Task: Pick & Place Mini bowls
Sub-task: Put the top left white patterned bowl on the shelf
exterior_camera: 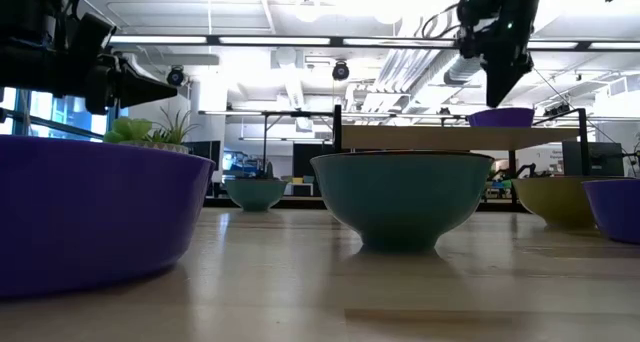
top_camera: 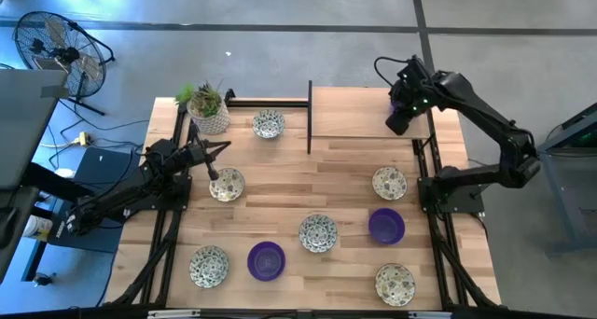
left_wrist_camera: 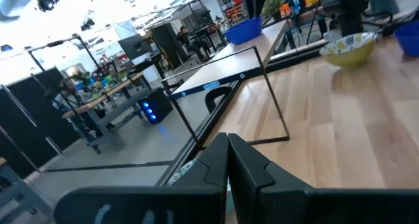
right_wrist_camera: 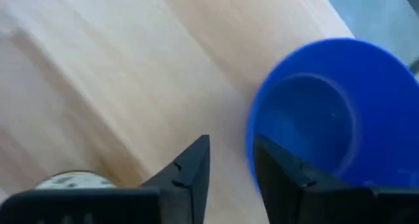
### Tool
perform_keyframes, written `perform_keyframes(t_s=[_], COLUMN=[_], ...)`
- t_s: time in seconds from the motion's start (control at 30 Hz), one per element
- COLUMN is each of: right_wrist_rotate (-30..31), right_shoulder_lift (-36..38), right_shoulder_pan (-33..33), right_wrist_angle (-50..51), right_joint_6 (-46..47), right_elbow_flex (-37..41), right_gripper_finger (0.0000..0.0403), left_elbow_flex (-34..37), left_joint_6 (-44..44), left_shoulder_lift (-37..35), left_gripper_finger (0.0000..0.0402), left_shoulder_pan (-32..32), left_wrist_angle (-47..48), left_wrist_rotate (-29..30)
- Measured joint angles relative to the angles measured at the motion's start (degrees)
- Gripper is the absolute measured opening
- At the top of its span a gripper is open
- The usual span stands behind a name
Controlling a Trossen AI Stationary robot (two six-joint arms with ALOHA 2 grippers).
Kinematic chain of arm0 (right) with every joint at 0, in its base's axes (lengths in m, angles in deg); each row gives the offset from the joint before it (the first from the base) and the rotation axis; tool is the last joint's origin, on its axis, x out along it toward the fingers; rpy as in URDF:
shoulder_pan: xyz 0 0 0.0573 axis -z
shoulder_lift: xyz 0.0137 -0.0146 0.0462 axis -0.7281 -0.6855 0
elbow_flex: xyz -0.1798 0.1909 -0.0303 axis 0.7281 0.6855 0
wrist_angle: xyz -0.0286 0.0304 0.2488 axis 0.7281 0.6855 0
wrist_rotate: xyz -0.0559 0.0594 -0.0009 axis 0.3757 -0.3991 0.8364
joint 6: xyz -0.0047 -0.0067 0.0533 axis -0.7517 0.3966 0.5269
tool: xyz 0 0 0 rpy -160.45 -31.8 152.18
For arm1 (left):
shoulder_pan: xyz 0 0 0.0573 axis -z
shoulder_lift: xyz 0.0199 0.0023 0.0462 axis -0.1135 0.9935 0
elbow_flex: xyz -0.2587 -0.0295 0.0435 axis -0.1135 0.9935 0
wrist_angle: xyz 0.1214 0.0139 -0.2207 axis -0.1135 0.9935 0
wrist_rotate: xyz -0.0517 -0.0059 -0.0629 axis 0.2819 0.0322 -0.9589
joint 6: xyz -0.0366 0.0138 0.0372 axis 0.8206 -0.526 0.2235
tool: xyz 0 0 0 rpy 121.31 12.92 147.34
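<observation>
Several mini bowls stand on the wooden table, purple ones (top_camera: pixel 266 260) (top_camera: pixel 385 226) and patterned ones (top_camera: pixel 318 232) (top_camera: pixel 227 184). One more purple bowl (right_wrist_camera: pixel 327 112) stands upright on the raised wooden shelf (top_camera: pixel 359 109) at the far right. My right gripper (right_wrist_camera: pixel 230 158) hangs open just above it, pointing steeply down. Bare wood shows between its fingers, and one finger (right_wrist_camera: pixel 281 168) stands by the bowl's rim. At the table's left my left gripper (top_camera: pixel 213 168) is level and shut on nothing, beside a patterned bowl. My right gripper has one finger right at the near rim (right_wrist_camera: pixel 255 142) of the purple bowl on the shelf. Whether that finger touches the rim, I cannot tell. The bowl rests on the shelf by its base, and none of it lies between the fingers.
A white pot with a green plant (top_camera: pixel 209 109) stands at the far left, with a patterned bowl (top_camera: pixel 269 124) beside it. A thin black frame (top_camera: pixel 309 114) borders the shelf's left side. Bare wood lies in the table's middle (top_camera: pixel 308 179).
</observation>
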Motion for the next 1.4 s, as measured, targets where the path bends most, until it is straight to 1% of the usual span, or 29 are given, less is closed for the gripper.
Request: perform_keyframes(t_s=[0.07,0.13,0.2,0.23,0.27,0.43,0.57,0.63,0.7,0.8,0.93,1.13,1.23,1.4], right_wrist_rotate=[-0.4,-0.6,-0.9,-1.4,-2.1,-4.8,-5.8,-5.9,-5.7,-5.6,-5.7,-5.7,-5.7,-5.8], right_shoulder_lift=[2.7,6.5,11.1,13.4,15.8,26.8,31.9,32.7,32.9,33.0,33.0,32.9,32.9,32.9], right_shoulder_pan=[-1.4,-3.7,-6.3,-7.6,-8.9,-15.5,-21.0,-23.6,-25.9,-28.9,-32.6,-37.8,-39.3,-40.3], right_wrist_angle=[-1.0,-3.8,-8.9,-12.0,-15.0,-36.3,-56.5,-66.4,-74.8,-83.8,-90.5,-98.7,-103.0,-104.2], right_joint_6=[1.1,1.6,3.3,4.1,5.2,11.4,13.9,14.1,13.9,12.6,12.2,9.3,7.6,7.0], right_elbow_flex=[0.5,2.4,5.9,8.3,11.0,27.5,40.9,46.4,50.9,55.0,57.9,61.3,62.8,63.0], right_gripper_finger=[0.0089,0.006,0.0023,0.0012,0.0008,0.0026,0.0013,0.0004,0.0003,0.0002,0.0002,0.0001,0.0001,0.0001], left_elbow_flex=[0.0,0.0,0.0,0.0,0.0,0.0,-0.1,-0.6,-1.2,-2.6,-3.6,-6.3,-9.2,-15.9], left_joint_6=[0.9,0.9,0.2,-0.5,-0.7,1.0,1.2,1.7,2.3,2.3,2.2,2.1,2.1,0.6], left_shoulder_lift=[0.0,0.0,0.0,0.0,0.0,0.0,0.3,1.5,3.1,5.8,10.4,18.9,24.2,34.4], left_gripper_finger=[0.0,0.0,0.0,0.0,0.0,0.0,0.0,0.0,0.0,0.0,0.0,0.0,0.0,0.0], left_shoulder_pan=[0.0,0.0,0.0,0.0,0.0,0.0,0.0,0.0,0.1,1.5,5.4,13.9,18.7,26.6], left_wrist_angle=[-0.3,-0.8,-1.2,-1.4,-1.7,-2.2,-2.1,-1.8,-1.5,-2.1,-1.6,-2.1,-2.2,-1.9], left_wrist_rotate=[-1.3,-3.2,-5.8,-7.1,-8.2,-10.6,-12.1,-12.1,-12.1,-12.0,-9.9,-2.3,0.3,4.4])
